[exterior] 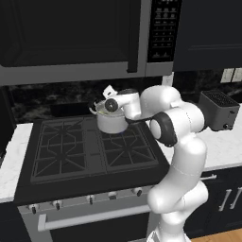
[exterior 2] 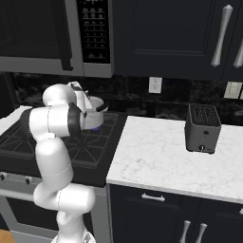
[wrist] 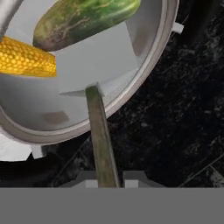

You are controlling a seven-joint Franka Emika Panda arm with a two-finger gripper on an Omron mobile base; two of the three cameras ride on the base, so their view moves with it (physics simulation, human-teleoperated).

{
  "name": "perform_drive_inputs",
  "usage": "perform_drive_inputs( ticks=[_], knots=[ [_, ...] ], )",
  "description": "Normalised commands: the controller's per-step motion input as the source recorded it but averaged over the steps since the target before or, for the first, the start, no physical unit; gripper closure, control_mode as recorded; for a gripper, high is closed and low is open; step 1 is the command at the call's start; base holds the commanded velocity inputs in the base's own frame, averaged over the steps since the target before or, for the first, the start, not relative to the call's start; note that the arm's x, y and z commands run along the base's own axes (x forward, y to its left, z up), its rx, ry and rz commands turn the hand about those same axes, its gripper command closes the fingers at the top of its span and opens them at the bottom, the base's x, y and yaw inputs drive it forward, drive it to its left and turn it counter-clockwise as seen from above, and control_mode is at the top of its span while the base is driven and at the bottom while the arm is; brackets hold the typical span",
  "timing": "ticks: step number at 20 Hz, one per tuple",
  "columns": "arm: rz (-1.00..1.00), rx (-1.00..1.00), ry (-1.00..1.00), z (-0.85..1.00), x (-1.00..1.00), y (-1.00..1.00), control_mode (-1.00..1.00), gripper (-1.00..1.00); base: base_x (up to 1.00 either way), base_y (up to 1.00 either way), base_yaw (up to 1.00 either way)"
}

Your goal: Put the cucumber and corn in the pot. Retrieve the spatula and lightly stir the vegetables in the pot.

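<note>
The whitish pot (wrist: pixel 154 72) holds the green cucumber (wrist: pixel 87 17) and the yellow corn (wrist: pixel 26 59). My gripper (wrist: pixel 107 179) is shut on the thin dark handle of the spatula (wrist: pixel 103 135). Its light-grey blade (wrist: pixel 100 61) reaches over the rim and rests inside the pot, beside the vegetables. From the left base, the pot (exterior: pixel 112 122) stands on the stove's back right burner, with my gripper (exterior: pixel 108 106) right above its rim. From the right base, the pot (exterior 2: pixel 96 105) is mostly hidden behind my arm.
The black gas stove (exterior: pixel 71 151) has bare grates in front of and left of the pot. A microwave (exterior: pixel 71 38) hangs close above. A dark toaster (exterior 2: pixel 203 128) stands on the white marble counter (exterior 2: pixel 161 161) to the right.
</note>
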Motion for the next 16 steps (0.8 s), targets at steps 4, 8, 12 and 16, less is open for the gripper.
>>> perform_drive_inputs(
  ticks=[4, 8, 12, 16],
  knots=[
    [-0.04, -0.05, 0.00, -1.00, 0.00, -0.14, -1.00, 1.00, 0.00, 0.00, 0.00],
    [-0.07, -0.14, 0.00, -0.70, 0.00, -0.12, -1.00, 1.00, 0.00, 0.00, 0.00],
    [-0.08, -0.12, 0.00, -0.27, 0.00, -0.15, -1.00, 1.00, 0.00, 0.00, 0.00],
    [-0.06, -0.03, 0.00, -0.05, -0.05, -0.05, -1.00, 1.00, 0.00, 0.00, 0.00]
  ],
)
